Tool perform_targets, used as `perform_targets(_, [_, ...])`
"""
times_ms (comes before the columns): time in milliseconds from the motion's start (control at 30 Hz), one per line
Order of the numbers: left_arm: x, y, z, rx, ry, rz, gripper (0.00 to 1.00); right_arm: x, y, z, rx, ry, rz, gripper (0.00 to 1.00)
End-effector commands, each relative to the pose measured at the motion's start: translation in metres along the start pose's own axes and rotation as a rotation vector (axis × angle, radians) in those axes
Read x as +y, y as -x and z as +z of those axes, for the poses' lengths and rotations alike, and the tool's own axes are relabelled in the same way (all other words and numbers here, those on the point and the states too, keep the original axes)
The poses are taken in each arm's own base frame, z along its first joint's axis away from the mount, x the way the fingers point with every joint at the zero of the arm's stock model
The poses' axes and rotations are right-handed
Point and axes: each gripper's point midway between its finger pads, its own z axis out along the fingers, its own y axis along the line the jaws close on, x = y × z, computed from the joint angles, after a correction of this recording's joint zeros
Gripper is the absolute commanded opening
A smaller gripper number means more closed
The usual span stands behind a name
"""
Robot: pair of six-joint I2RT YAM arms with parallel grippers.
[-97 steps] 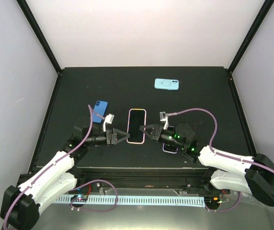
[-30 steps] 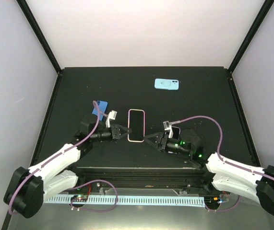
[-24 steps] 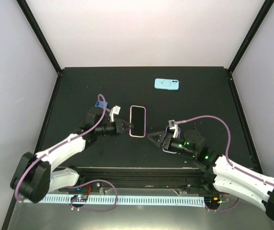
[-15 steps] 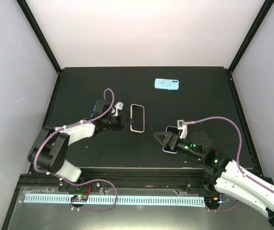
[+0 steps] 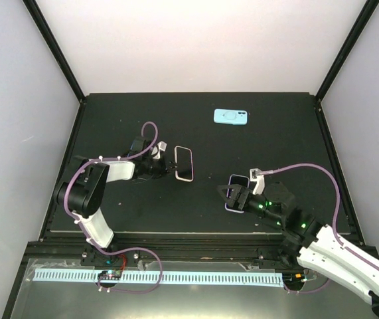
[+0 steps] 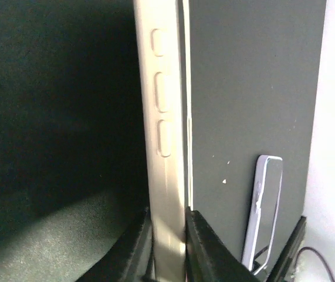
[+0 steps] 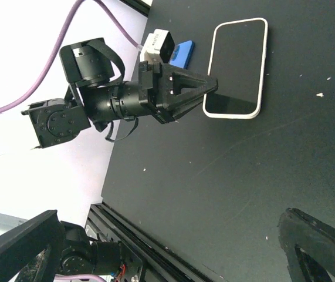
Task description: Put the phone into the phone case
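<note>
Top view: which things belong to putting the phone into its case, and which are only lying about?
Job, it seems: pale case, black-screened phone apparently inside it, left gripper pinching the case's edge.
Lying about: light blue case at the far side, small blue item, second white-rimmed phone.

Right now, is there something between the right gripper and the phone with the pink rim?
Nothing visible. Only bare black table lies between the right gripper and the pink-rimmed phone. The left gripper pinches the phone's edge on the opposite side, out of that path.
</note>
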Motion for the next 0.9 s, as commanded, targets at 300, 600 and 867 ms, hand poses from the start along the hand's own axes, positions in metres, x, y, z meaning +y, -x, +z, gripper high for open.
perform_targets(300, [-0.007,0.019,-0.023,-0.088,0.033,0.054,0.56,0.002,0.015,-0.013,-0.061,-0.049,-0.071,1.0])
perform_targets(600, [-0.034,0.004,-0.062,-0.135,0.005,0.093,0.99,0.008,0.057,-0.02,-0.168,-0.213,-0.256,1.0])
perform_targets(867, [-0.078,-0.034,-0.103,-0.084,-0.117,0.191,0.99,-0.009,0.111,0.017,-0.157,-0.382,-0.322,1.0])
